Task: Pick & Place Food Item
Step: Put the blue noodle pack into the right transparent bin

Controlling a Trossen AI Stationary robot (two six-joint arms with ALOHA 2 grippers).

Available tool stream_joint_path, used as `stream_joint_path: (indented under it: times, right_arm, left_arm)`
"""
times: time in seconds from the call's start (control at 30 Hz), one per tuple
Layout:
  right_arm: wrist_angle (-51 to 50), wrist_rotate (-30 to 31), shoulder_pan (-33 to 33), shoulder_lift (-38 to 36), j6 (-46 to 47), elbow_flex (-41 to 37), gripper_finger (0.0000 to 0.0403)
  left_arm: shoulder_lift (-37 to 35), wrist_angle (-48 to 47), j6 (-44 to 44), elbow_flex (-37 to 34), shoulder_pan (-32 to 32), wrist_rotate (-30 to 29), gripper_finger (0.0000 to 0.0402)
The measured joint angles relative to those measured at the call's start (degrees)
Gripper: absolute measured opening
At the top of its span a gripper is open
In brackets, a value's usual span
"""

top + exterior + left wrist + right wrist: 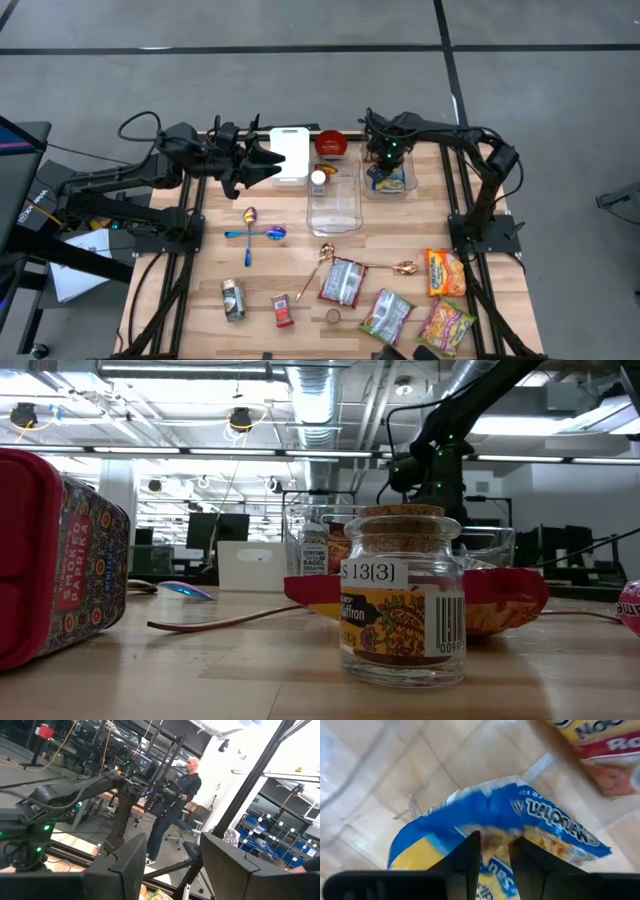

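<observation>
Right gripper [494, 851] points straight down, jaws narrowly parted, pinching a packet between them. Left gripper [170, 865] is raised, aimed level, jaws parted with nothing between them.

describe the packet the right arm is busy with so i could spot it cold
At the wooden table's far edge, find the two clear containers; the right hand hangs over the right-hand one. The blue-and-yellow noodle packet lies inside it, the only blue packet; the others are red, green or orange.

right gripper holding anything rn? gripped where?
Yes: the right gripper pinches the blue-and-yellow noodle packet near its middle, over the clear container. Left gripper holds nothing.
</observation>
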Motion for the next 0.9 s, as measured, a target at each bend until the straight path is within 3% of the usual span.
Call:
stream_joint_path:
  times: [0.3, 0.9]
  right_arm:
    - [4.4, 0.34, -1.26, -4.34, 0.55, 0.04, 0.0095]
    - [9.54, 4.17, 0.74, -1.15, 0.76, 0.09, 0.0095]
  left_arm:
    - [0.0, -0.07, 0.31, 0.0, -0.18, -0.4, 0.0182]
    - [0.0, -0.05, -2.36, 0.0, -0.58, -0.6, 0.0182]
